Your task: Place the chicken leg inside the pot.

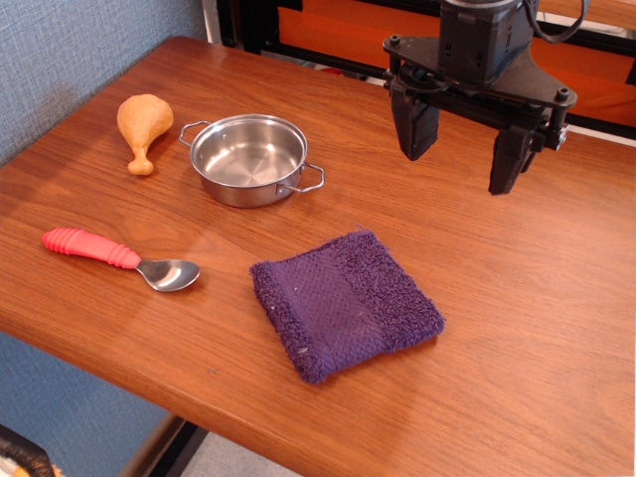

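The chicken leg is a tan-orange toy drumstick lying on the table at the far left, bulbous end away from me and bone end toward the front. Just to its right stands the pot, shallow, shiny steel, with two wire loop handles and nothing inside. My gripper hangs above the table at the upper right, well to the right of the pot. Its two black fingers are spread wide apart with nothing between them.
A spoon with a red handle lies near the front left edge. A folded purple cloth rests in the middle front. The wooden table ends at a blue wall on the left and a black and orange frame behind.
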### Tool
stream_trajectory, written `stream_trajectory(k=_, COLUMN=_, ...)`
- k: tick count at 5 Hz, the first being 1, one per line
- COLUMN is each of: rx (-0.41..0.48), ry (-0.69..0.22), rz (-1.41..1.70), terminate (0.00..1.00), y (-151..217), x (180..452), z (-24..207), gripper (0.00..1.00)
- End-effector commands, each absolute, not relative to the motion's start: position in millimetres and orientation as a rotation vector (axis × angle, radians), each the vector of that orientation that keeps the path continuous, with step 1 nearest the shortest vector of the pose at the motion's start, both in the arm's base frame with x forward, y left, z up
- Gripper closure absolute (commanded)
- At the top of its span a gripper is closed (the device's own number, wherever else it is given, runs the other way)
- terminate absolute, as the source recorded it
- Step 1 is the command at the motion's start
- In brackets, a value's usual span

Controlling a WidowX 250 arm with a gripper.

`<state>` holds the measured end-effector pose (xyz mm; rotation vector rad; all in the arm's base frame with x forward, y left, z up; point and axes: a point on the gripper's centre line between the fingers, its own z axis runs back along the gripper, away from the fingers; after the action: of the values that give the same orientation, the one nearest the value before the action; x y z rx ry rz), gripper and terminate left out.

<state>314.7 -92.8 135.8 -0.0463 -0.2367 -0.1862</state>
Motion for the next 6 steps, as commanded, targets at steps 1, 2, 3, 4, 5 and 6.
stream_trajectory(k=1, rx=-0.046, ry=-0.237, rz=-0.186, terminate=0.00, y=-93, x=315, z=136, gripper=0.00)
stream_trajectory(k=2, rx=-0.003, ry=-0.231, rz=-0.074, terminate=0.00, y=-74, x=321, z=132, gripper=0.00)
stream_trajectory(k=3, rx=0.049, ry=-0.234, rz=0.063, terminate=0.00, y=-36, x=323, z=133, gripper=0.00)
stream_trajectory(k=4, rx=0.105, ry=-0.234, rz=0.241, terminate=0.00, y=14, x=320, z=135, gripper=0.00)
stream_trajectory(k=5, rx=0.177, ry=-0.229, rz=0.485, terminate=0.00, y=61, x=311, z=137, gripper=0.00)
stream_trajectory(k=6, rx=0.188, ry=-0.223, rz=0.718, terminate=0.00, y=107, x=303, z=129, gripper=0.00)
